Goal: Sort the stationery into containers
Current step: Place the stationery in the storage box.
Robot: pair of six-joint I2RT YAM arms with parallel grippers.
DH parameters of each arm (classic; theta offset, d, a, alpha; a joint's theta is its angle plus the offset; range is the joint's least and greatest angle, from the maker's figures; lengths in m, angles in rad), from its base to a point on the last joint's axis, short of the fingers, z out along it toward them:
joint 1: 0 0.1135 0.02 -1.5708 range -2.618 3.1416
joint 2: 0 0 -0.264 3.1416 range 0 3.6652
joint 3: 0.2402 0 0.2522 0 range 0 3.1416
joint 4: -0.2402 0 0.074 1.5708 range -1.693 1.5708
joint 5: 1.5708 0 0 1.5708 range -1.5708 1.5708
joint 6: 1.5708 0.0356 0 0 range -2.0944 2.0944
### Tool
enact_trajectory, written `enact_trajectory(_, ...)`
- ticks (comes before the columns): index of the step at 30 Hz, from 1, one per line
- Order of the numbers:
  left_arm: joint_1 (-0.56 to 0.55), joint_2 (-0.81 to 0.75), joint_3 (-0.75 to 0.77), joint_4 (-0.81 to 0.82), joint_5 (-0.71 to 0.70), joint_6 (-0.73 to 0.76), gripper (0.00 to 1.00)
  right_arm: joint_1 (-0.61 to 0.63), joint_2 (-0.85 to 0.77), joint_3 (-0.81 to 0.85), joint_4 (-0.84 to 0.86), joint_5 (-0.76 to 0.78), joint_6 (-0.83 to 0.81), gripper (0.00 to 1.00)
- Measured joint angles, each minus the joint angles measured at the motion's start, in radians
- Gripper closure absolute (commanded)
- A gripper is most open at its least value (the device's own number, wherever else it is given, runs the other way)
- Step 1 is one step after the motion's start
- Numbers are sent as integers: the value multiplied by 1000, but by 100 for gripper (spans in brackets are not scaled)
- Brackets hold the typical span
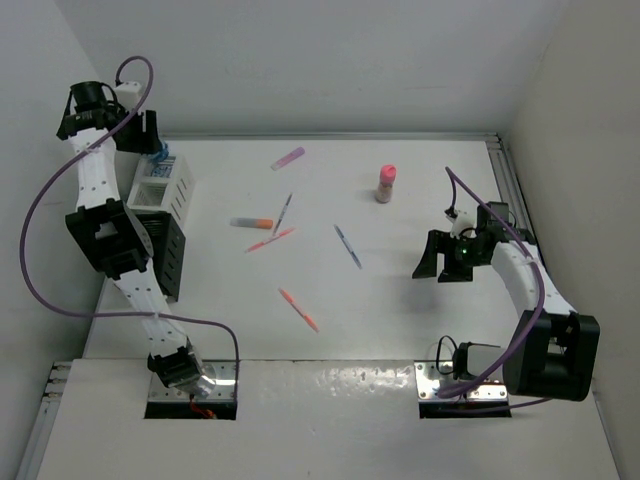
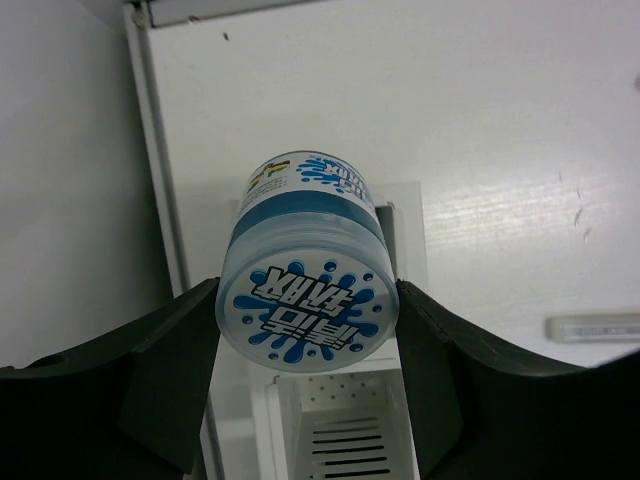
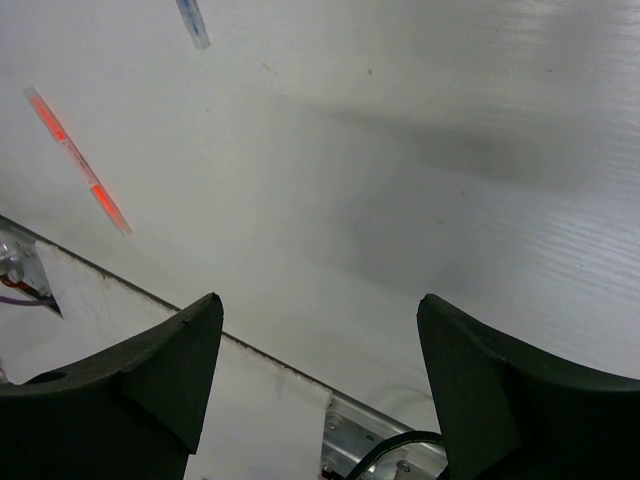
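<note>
Evidently the sort is at an early stage. Farthest left, the left gripper (image 2: 308,292) has its jaws closed on a blue-capped jar (image 2: 305,240), pinching its sides with a splash-printed round face turned to the wrist camera, and it hangs right above the white organiser (image 1: 168,190), over that box's far end. On the near side of the white organiser stands the black organiser (image 1: 172,262). To the right of the white organiser everything else lies loose on the table (image 1: 220,300): an orange-capped marker (image 1: 252,222) nearest it, then a blue-purple pen (image 1: 283,213), an upper orange pen (image 1: 270,240), a pink-purple pen (image 1: 288,158) towards the back, a lower orange pen (image 1: 299,309) towards the front, a blue pen (image 1: 348,246), and, well apart from the box, a pink-capped bottle (image 1: 385,184). Farthest from the white organiser, the right gripper (image 1: 432,262) hovers over bare table with its jaws wide and nothing between them. By my reckoning the jar is the only item close to being placed, so six pens and the bottle are left to sort. The left arm covers much of the black organiser, so I cannot tell what it contains or whether the two boxes touch. From above, the white organiser's compartments are too small to read. The one compartment seen under the jar looks bare.
</note>
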Motion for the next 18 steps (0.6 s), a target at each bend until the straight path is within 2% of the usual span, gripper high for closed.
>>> enact_trajectory(16,-14,37,-1,-132,-2,130,94,0,1,-8,9,0,4,23)
enact_trajectory(17,-18,38,-1,-132,-8,135,89,0,1,-8,11,0,4,23)
enact_trajectory(18,-21,39,-1,-133,-16,141,79,0,1,-9,13,0,4,23)
